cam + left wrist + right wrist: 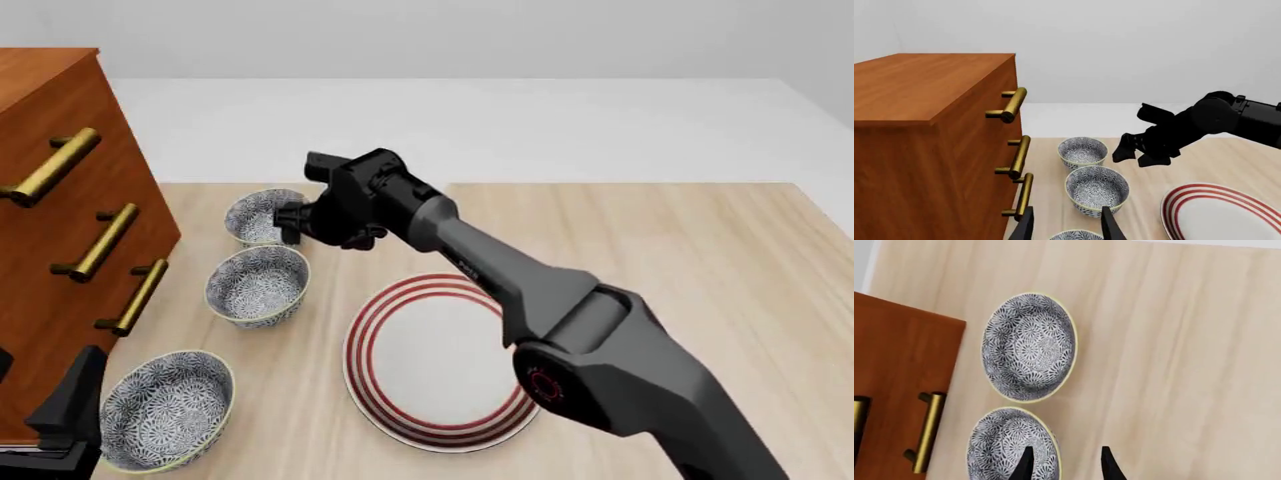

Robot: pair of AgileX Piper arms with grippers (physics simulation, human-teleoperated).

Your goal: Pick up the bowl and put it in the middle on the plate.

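Observation:
Three alike blue-patterned bowls stand in a row along the drawer front: far [263, 215], middle [258, 286] and near [163, 410]. The red-ringed plate [434, 360] lies to their right with nothing on it. My right gripper [296, 225] hovers open above the table beside the far and middle bowls. In its wrist view the open gripper [1066, 465] straddles the middle bowl's [1011, 447] rim, and the far bowl [1030, 347] lies beyond. My left gripper [1067, 227] is open and empty, held back at the near left corner, short of the near bowl [1076, 235].
A wooden cabinet [54, 220] with brass drawer handles [100, 242] fills the left side, close to the bowls. The right arm's links [587, 340] cross above the plate. Bare wooden tabletop [694, 260] stretches to the right.

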